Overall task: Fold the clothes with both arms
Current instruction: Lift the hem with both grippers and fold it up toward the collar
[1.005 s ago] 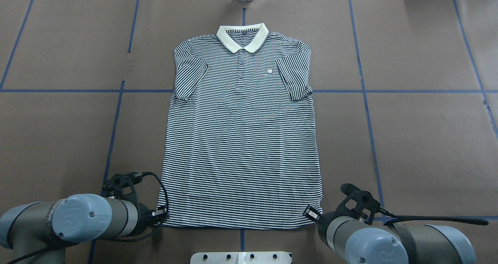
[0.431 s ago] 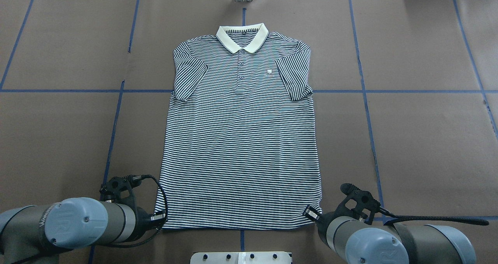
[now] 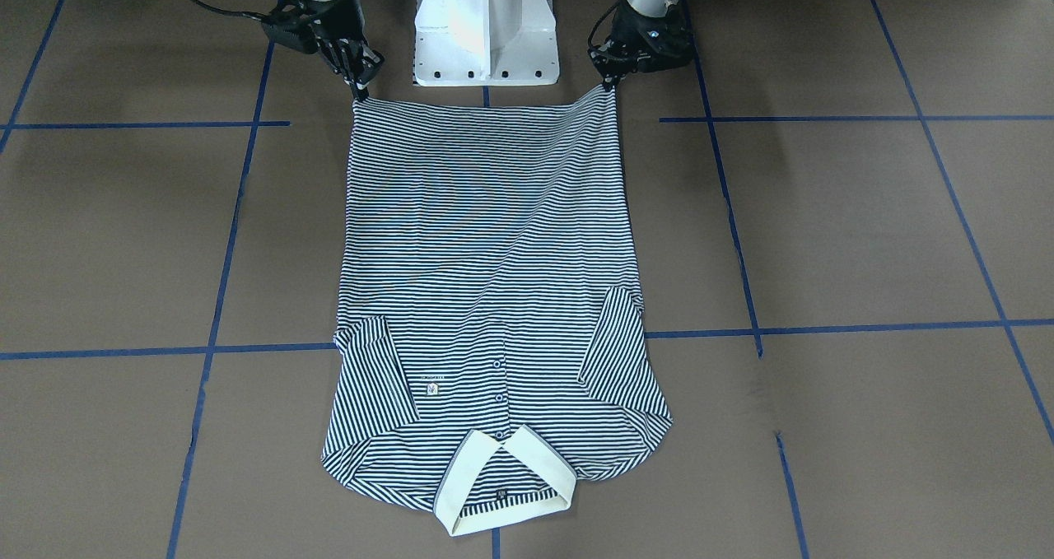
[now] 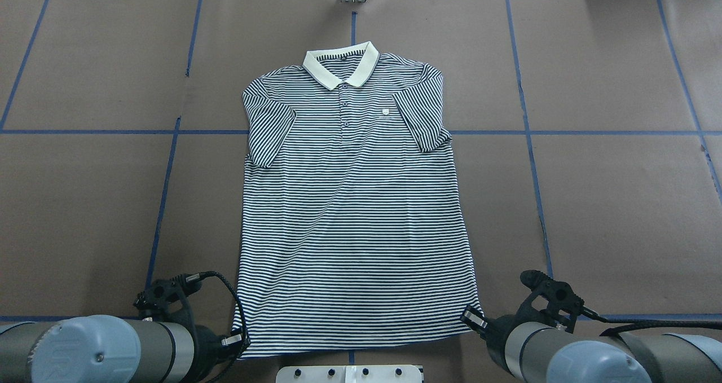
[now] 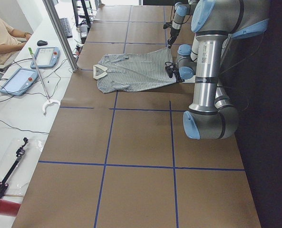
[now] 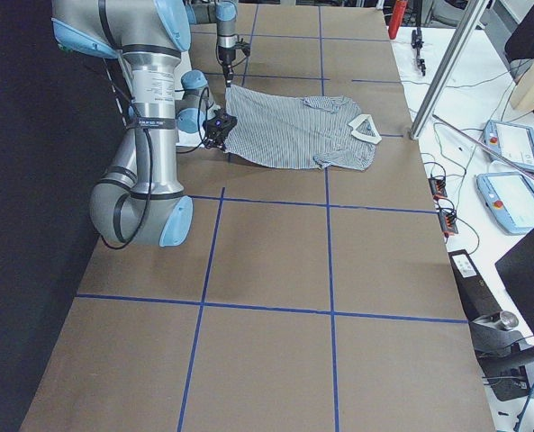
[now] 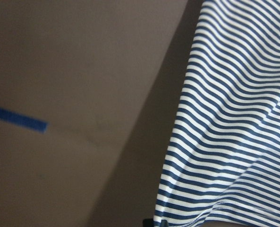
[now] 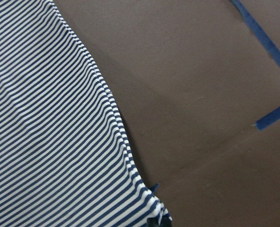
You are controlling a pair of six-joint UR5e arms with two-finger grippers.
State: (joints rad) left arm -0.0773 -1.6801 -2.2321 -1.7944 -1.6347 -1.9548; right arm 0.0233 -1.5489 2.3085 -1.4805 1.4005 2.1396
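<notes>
A striped polo shirt (image 4: pixel 350 202) lies spread on a table (image 4: pixel 620 202), with the left gripper (image 3: pixel 611 84) and right gripper (image 3: pixel 361 90) each clamped on a hem corner.

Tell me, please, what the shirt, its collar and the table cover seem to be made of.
Shirt: soft matte knit, probably cotton; it hangs in gentle waves near the hem. Collar: thicker cream knit, it seems; it lies flat with crisp edges. Table cover: matte brown paper or card, apparently; flat sheets with faint creases, marked with blue tape.
</notes>
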